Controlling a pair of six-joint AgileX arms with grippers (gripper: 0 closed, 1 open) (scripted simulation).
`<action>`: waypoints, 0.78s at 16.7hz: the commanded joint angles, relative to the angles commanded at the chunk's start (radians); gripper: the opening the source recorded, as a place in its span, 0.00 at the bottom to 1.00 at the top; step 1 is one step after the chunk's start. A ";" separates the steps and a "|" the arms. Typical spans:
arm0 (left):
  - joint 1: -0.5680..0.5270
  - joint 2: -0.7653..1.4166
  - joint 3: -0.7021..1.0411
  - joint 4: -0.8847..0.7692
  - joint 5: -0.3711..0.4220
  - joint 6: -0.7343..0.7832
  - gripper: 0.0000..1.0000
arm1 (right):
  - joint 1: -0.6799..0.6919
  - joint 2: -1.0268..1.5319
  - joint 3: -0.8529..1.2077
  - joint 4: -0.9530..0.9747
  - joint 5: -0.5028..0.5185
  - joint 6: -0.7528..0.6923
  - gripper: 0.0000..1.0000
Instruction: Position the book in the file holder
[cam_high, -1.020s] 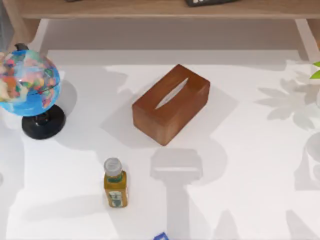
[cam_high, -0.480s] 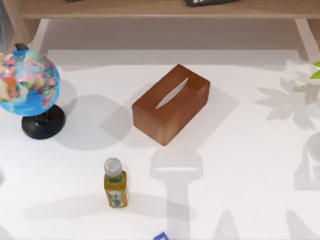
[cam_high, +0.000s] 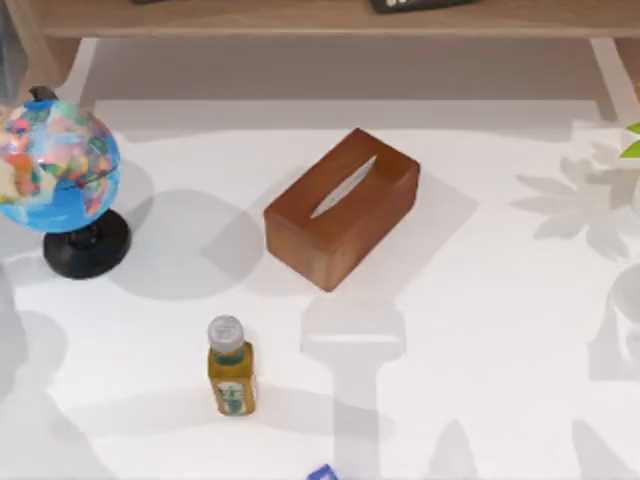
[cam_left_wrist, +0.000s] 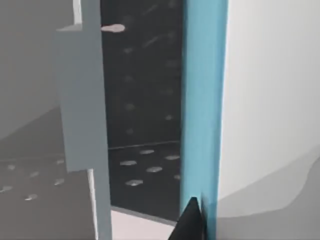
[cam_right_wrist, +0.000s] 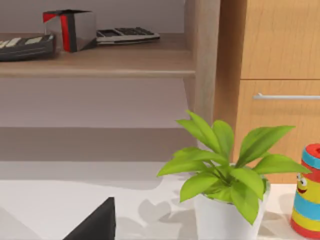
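Book (cam_left_wrist: 202, 100): blue edge upright beside the grey file holder (cam_left_wrist: 82, 100), left pincer's dark fingertip (cam_left_wrist: 189, 222) against it; pincer's grip cannot be told.

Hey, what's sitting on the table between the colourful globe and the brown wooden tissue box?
Nothing: in the top view, bare white table with shadows separates the globe from the tissue box.

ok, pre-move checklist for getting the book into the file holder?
1. Book in grasp: left wrist view shows a blue book at a dark fingertip; grip cannot tell.
2. File holder located: grey divider and dark perforated wall beside the book; ok.
3. Book lined up with slot: cannot tell.
4. Tissue box, bottle, globe away from the holder: cannot tell.
5. Right arm by the potted plant: ok.
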 joint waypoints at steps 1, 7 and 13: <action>-0.014 0.005 -0.005 0.006 0.012 0.012 0.00 | 0.000 0.000 0.000 0.000 0.000 0.000 1.00; -0.016 0.007 0.000 0.007 0.014 0.015 0.00 | 0.000 0.000 0.000 0.000 0.000 0.000 1.00; -0.051 0.087 0.097 -0.003 -0.017 0.004 0.00 | 0.000 0.000 0.000 0.000 0.000 0.000 1.00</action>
